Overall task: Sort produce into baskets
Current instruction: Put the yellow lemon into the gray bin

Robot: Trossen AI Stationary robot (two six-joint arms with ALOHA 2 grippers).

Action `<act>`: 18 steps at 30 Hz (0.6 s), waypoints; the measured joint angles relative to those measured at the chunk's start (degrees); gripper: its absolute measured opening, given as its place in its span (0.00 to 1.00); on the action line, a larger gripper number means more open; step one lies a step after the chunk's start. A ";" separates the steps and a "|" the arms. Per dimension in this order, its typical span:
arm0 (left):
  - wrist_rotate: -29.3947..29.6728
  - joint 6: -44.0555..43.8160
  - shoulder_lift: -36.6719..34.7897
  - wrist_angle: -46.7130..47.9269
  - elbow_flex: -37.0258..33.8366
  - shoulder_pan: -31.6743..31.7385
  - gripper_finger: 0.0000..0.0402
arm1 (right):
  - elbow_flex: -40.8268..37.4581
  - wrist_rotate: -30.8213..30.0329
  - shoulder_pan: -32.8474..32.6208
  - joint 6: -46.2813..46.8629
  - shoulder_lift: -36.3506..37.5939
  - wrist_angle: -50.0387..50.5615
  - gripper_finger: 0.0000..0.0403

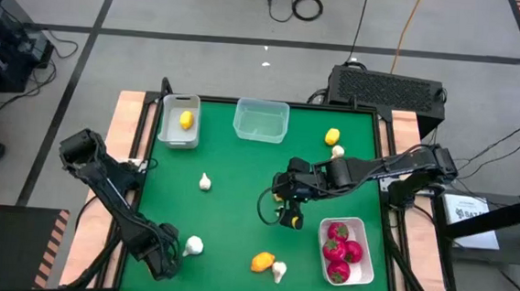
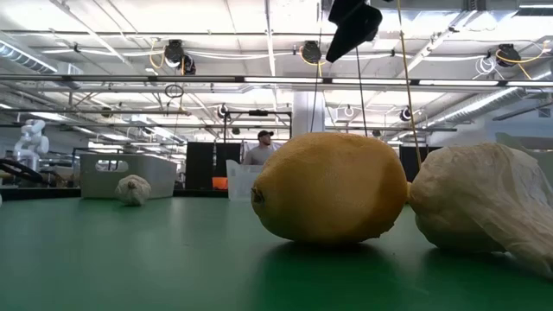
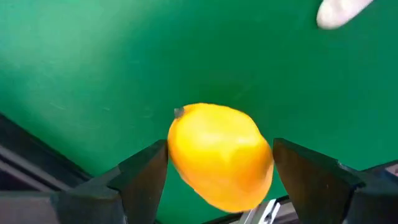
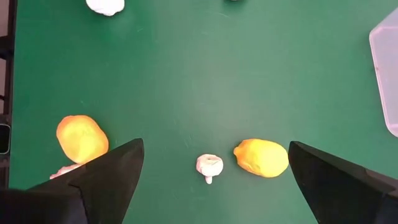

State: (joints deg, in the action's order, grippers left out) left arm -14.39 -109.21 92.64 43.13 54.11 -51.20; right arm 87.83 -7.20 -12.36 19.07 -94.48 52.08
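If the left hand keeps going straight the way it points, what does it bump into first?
Probably the lemon: it sits right between the left hand's open fingers. Depth is hard to judge; it may already be touching.

Green table (image 1: 237, 208) carries lemons (image 1: 332, 136), garlic bulbs (image 1: 205, 182) and three baskets (image 1: 261, 121).

Both arms are dark, nearly black, built of slim jointed links. The left arm (image 1: 110, 185) has a boxy block at its base end. The right arm (image 1: 378, 167) carries black cables and a small yellow mark near its gripper (image 1: 290, 219). Its fingers (image 4: 102, 180) are flat, dark, tapering wedges.
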 joint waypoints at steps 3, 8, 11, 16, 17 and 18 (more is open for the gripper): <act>-0.04 -0.02 0.00 -1.26 -0.99 -0.43 0.73 | 0.00 -0.07 0.05 0.00 0.00 -1.15 0.97; -0.07 0.18 0.00 -1.07 -1.10 -0.48 0.73 | 0.00 -0.20 0.07 0.44 0.00 -2.70 0.97; -0.04 1.43 0.00 -0.81 -1.10 -0.48 0.73 | 0.00 -0.22 0.07 0.82 0.00 -3.31 0.97; 0.02 3.09 0.00 -0.74 -1.53 -0.48 0.71 | 0.00 -0.26 0.12 1.35 0.00 -4.14 0.97; 0.02 3.09 0.00 -0.80 -1.75 -0.48 0.70 | 0.00 -0.26 0.16 1.53 0.00 -4.16 0.97; -0.04 3.15 0.00 -0.87 -1.93 -0.48 0.69 | 0.00 -0.28 0.16 1.73 0.00 -4.14 0.97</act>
State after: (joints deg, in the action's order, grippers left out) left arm -14.44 -106.06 92.64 42.26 52.18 -51.68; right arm 87.83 -7.48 -12.21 20.80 -94.48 47.94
